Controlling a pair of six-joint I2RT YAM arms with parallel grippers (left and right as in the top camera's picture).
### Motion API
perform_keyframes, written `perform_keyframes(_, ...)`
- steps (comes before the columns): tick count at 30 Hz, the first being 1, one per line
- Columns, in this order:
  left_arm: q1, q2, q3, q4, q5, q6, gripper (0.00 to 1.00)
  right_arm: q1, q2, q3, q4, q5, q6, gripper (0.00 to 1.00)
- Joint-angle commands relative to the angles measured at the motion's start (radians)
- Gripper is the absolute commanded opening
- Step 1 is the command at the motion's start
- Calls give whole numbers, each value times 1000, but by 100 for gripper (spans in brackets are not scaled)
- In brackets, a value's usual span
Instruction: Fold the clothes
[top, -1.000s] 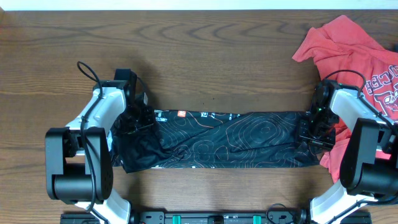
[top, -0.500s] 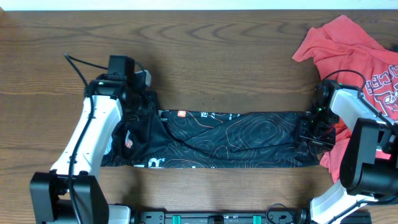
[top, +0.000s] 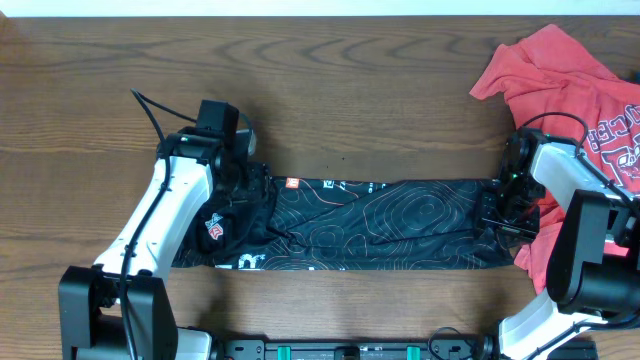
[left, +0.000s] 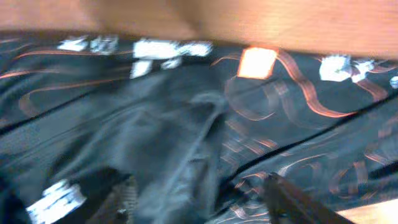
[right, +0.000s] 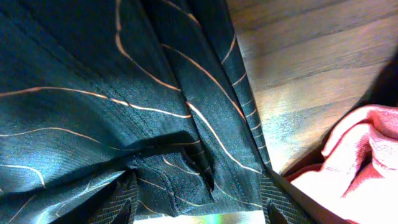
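- Shirt (top: 380, 225), black with orange contour lines: lies as a long flat band across the table (top: 350, 90), running left to right.
- Left gripper (left: 199, 193): over the band's rumpled left end, jaws apart.
- Right gripper (right: 199, 196): at the band's right end, jaws apart, straddling a ridge of fabric.
- Red T-shirt (top: 560, 70): crumpled at the far right, partly under the right arm.

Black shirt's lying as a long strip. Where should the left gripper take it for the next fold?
Probably the rumpled left end of the black shirt, pinched from above with the left gripper. It lies flat lengthwise across the table, so that free short end can lift and fold rightward.
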Motion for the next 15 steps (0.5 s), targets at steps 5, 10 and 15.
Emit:
perform_keyframes(5,31,-9,2,-103,-242,-42,71,-10,-5,-1,0,-5,-13,62)
perform_keyframes(10,53,-6,-50,-68,-244,-71,71,-10,-5,-1,-2,-5,-13,62)
perform_keyframes(15,74,-6,-129,22,-245,-129,72,-10,-5,-1,-1,-5,-13,62)
